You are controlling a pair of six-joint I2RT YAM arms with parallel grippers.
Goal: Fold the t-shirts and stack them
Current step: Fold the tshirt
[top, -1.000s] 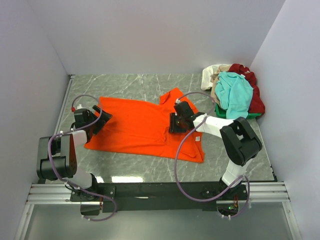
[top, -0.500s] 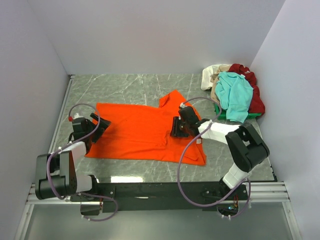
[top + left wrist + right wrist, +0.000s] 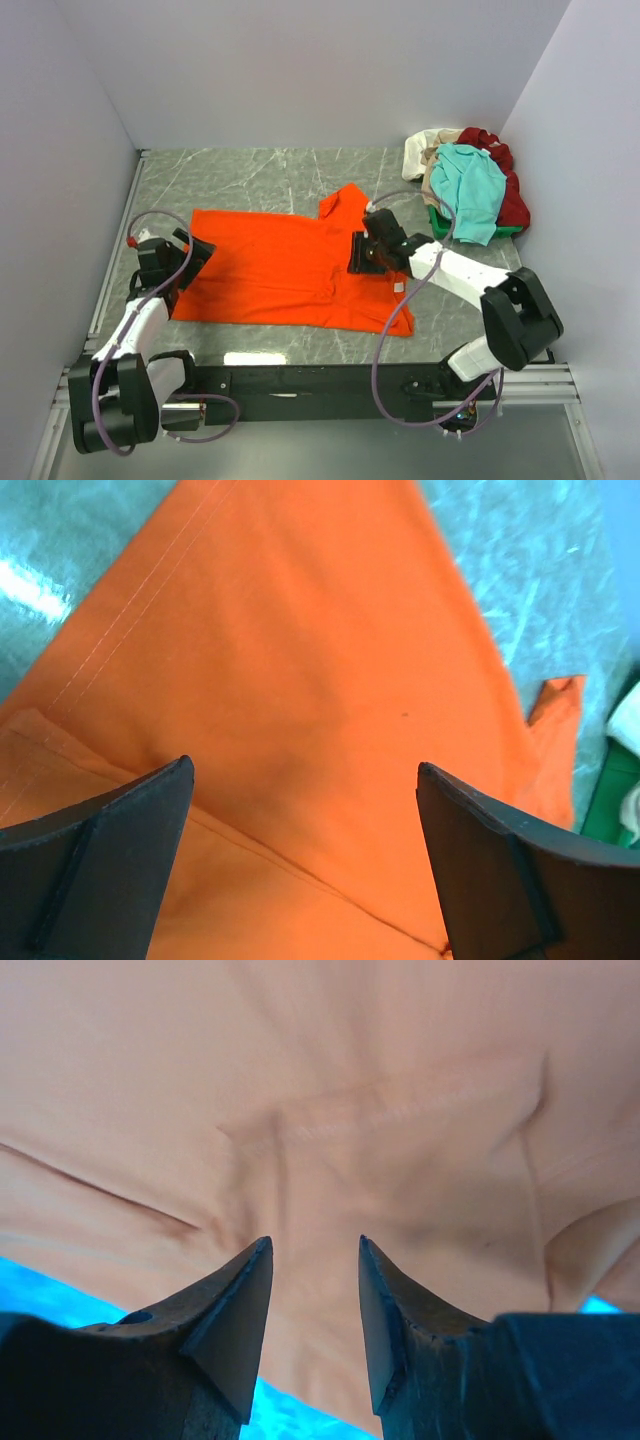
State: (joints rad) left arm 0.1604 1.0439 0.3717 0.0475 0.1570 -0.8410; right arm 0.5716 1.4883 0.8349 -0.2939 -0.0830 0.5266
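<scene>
Left tool point(image 3: 186, 254) point(image 3: 302, 766): fingers spread wide, poised low over the left end of the orange t-shirt point(image 3: 280, 270) point(image 3: 300, 630), with only flat cloth showing in the gap. In the left wrist view a stitched hem runs diagonally along the shirt's edge, and bare tabletop point(image 3: 250, 170) lies past it.

Right tool point(image 3: 362, 254) point(image 3: 313, 1246): fingers set a narrow gap apart, tips just above the right part of the shirt point(image 3: 320, 1080). Creases in the cloth lie beyond the fingertips. No fold is pinched.

The orange t-shirt lies spread flat, long side left to right, across the middle of the tabletop. One sleeve point(image 3: 345, 200) points away from the arms. A small white label point(image 3: 398, 287) sits near the shirt's right edge.

Open marble lies beyond the shirt's far edge up to the back wall point(image 3: 300, 70). A narrower strip of it runs along the shirt's near edge, and another at its left end.

Right of the shirt and farther back, a heap fills the corner: a teal t-shirt point(image 3: 468, 185) on top, a dark red t-shirt point(image 3: 510, 190) and a cream t-shirt point(image 3: 425, 150) under it.
</scene>
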